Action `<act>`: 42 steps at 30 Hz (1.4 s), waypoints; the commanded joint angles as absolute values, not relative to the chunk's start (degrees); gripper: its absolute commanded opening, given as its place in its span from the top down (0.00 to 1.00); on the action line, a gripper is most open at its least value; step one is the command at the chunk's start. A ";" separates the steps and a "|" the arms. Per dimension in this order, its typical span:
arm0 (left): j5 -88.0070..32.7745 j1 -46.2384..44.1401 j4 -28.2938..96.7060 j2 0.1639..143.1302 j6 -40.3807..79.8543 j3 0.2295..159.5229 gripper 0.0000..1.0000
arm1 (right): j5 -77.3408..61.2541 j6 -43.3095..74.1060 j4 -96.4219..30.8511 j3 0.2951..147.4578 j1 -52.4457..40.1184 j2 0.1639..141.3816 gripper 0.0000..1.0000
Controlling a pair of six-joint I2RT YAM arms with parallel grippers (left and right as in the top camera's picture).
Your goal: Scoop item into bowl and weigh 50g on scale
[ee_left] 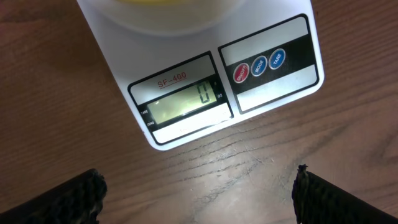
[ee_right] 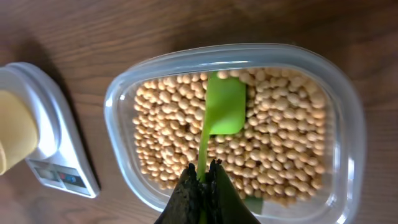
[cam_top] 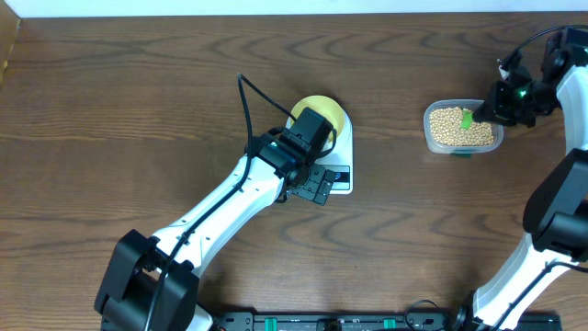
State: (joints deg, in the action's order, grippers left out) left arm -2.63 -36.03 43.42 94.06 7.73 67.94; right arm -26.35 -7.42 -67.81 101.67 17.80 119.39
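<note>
Two YAM arms at the bench: L arm (cam_top: 220, 207) and R arm (cam_top: 560, 193) each wore glossy white shells over long links, w/ black housings at the joints and chunky black base blocks. A thin black cable (cam_top: 246, 101) curved off the L wrist; a second black lead (cam_top: 531, 41) arced above the R wrist. A green light (cam_top: 525, 90) glowed on the R wrist. L gripper (ee_left: 199, 205) had matte-black fingers (ee_left: 62, 199) w/ pebbled faces; R gripper (ee_right: 203, 169) showed dark, tapered fingers.

Left gripper (ee_left: 198, 183) and wrist overhang white flat digital scale (cam_top: 342, 175) and pale-yellow round bowl (cam_top: 329, 108), blocking top approach. Brown wooden table (cam_top: 386, 138) open between scale and clear plastic tub (cam_top: 428, 124); green scoop (ee_right: 224, 106) inside tub.
</note>
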 commanded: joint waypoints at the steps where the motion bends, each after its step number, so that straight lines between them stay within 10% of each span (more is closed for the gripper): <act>1: -1.91 -36.10 43.42 94.19 8.25 67.81 0.02 | -33.56 -9.76 -67.94 101.34 17.89 122.76 0.99; 42: -1.89 -36.10 43.42 94.19 8.25 67.81 0.02 | -51.66 -16.62 -78.02 101.34 32.42 124.03 0.99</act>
State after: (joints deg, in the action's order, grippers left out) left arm -2.63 -36.03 43.42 94.06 7.73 67.94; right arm -48.99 -14.83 -77.91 101.56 32.18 123.37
